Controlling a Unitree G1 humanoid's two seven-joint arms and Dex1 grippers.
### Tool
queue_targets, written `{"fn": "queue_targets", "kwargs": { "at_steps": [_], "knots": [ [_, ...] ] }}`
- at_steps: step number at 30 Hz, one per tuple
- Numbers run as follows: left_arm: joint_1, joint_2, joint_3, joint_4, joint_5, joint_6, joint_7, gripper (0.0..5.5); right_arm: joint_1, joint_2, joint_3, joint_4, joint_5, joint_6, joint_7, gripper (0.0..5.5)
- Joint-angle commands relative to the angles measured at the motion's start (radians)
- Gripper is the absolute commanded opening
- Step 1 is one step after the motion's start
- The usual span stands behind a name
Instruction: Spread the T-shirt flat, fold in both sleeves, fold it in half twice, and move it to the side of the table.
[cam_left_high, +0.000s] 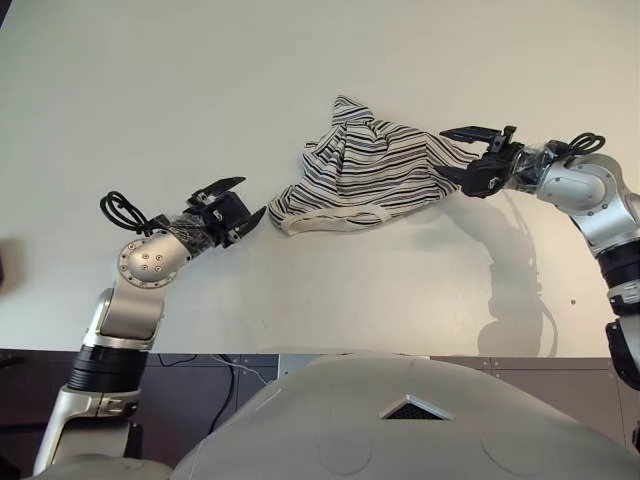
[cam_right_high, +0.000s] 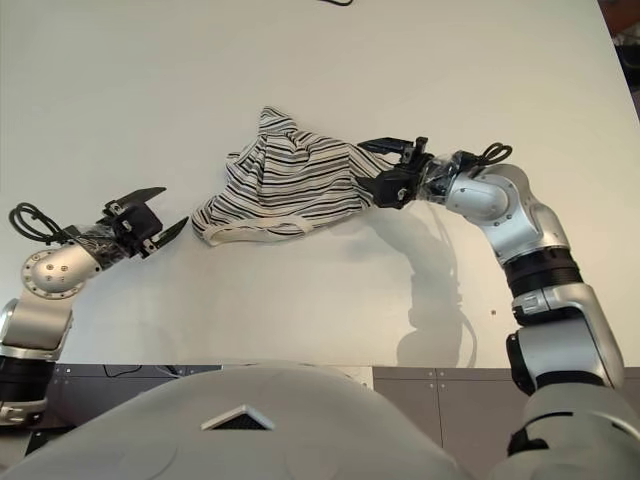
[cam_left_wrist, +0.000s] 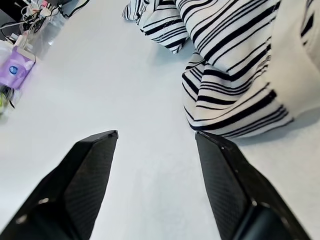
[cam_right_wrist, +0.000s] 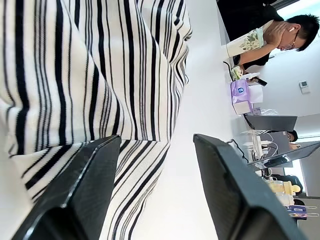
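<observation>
Striped shirt lies lengthwise between two gaping grippers: right gripper straddles its end, left gripper sits just short.

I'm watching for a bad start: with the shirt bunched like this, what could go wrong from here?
1. The black-and-white striped fabric T-shirt lies crumpled in a heap; the open right tool at its edge may pinch several layers, so pulling could drag the bundle rather than spread it.
2. The open left tool sits beside the shirt, apart from it; closing there might catch nothing.
</observation>
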Motion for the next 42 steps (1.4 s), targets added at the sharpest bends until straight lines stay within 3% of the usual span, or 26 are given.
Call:
{"fn": "queue_targets", "kwargs": {
  "at_steps": [1,5,12,30,42],
  "knots": [
    [0.003,0.087,-0.093,0.06,0.128,-0.215,-0.032,2.88,0.012,0.002,-0.02,-0.026,0.004,0.02,0.019,2.66],
    [-0.044,0.08,-0.162,0.157,0.294,-0.316,0.056,2.88,0.006,0.013,-0.018,-0.025,-0.003,0.022,0.025,2.66],
    [-0.108,0.035,-0.203,0.287,0.396,-0.343,0.199,2.88,0.019,0.034,-0.014,-0.059,-0.003,0.022,0.028,2.66],
    [-0.158,-0.004,-0.164,0.217,0.313,-0.47,0.289,2.88,0.055,0.047,-0.027,-0.089,-0.041,0.034,-0.012,2.66],
    [-0.158,-0.009,-0.196,0.254,0.267,-0.479,0.182,1.21,0.05,0.059,-0.034,-0.111,-0.044,0.036,-0.008,2.66]
  ]
}}
